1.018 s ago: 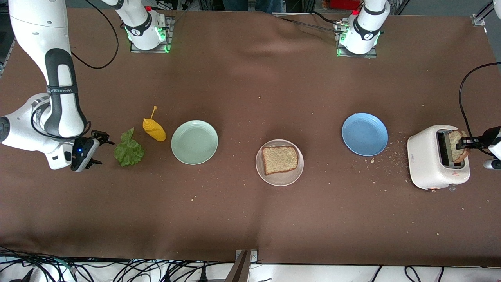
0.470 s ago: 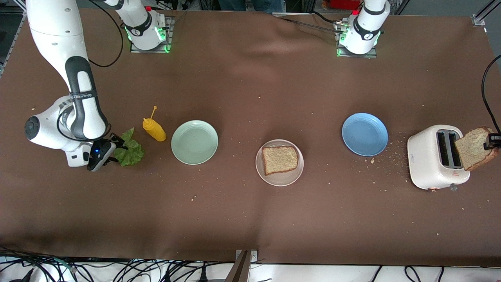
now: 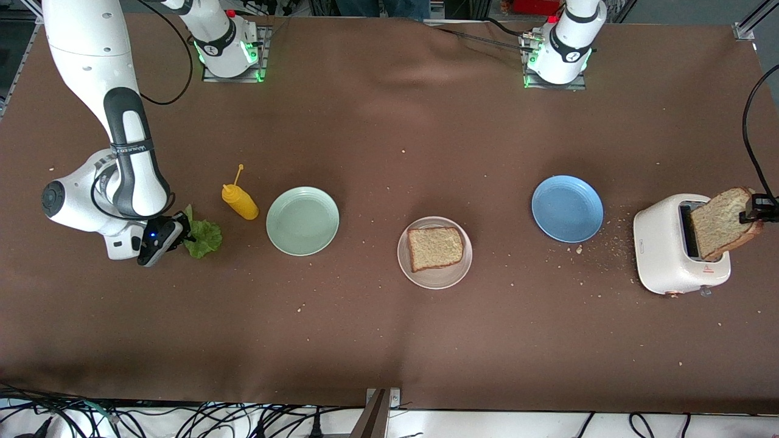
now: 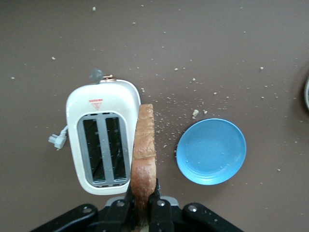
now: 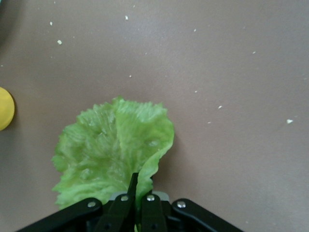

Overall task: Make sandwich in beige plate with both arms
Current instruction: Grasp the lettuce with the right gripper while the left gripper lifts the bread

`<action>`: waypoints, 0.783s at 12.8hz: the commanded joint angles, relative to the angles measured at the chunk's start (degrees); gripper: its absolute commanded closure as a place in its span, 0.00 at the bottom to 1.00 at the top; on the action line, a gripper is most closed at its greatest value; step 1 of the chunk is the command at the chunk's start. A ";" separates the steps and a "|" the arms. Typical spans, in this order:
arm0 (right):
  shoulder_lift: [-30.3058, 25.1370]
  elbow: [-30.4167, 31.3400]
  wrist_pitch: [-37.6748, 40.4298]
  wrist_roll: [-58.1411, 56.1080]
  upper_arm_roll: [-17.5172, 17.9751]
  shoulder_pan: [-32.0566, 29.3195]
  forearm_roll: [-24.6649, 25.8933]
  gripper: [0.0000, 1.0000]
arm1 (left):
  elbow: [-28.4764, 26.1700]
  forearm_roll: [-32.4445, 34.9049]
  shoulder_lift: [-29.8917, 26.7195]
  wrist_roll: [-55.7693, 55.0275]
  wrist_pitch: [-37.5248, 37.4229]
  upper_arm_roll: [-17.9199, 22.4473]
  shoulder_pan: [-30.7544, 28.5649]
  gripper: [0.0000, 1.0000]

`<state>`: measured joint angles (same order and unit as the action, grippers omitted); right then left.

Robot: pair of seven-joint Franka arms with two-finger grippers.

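One bread slice (image 3: 435, 248) is sitting flat on the beige plate (image 3: 412, 268), mid-worktop between the mint-green plate (image 3: 302, 220) and the blue plate (image 3: 567, 208). The left gripper (image 4: 143, 202) is hanging over the white toaster (image 3: 663, 255) with its fingers (image 4: 156, 203) clamping a second bread slice (image 3: 719, 221) on edge. At the right arm's end, the right gripper (image 5: 136, 199) is pinching the lettuce leaf (image 5: 108, 152) by its edge, next to the yellow squeeze bottle (image 3: 240, 201). Crumbs are lying all around.
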<state>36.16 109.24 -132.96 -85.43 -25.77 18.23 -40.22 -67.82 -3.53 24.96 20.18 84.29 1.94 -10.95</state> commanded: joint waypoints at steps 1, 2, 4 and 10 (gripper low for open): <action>-1.97 -1.21 3.65 0.09 -1.73 0.40 0.05 1.00 | 0.76 -5.77 -0.17 -3.38 -2.81 0.25 1.53 1.00; -1.97 -3.31 7.41 0.35 -3.04 0.49 0.58 1.00 | 0.76 -7.88 -0.17 -4.17 -2.90 0.43 2.41 1.00; -2.05 -8.40 14.80 5.94 -3.76 0.49 6.35 1.00 | 0.15 -11.40 0.35 -6.19 -2.90 0.43 3.91 1.00; -4.43 -26.93 40.44 32.10 -3.67 6.62 20.70 1.00 | -0.38 -14.66 1.50 -7.08 -2.81 0.43 5.06 1.00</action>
<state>31.79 89.51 -101.29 -62.97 -29.07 21.54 -22.79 -68.41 -15.32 26.08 13.66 82.15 1.91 -6.06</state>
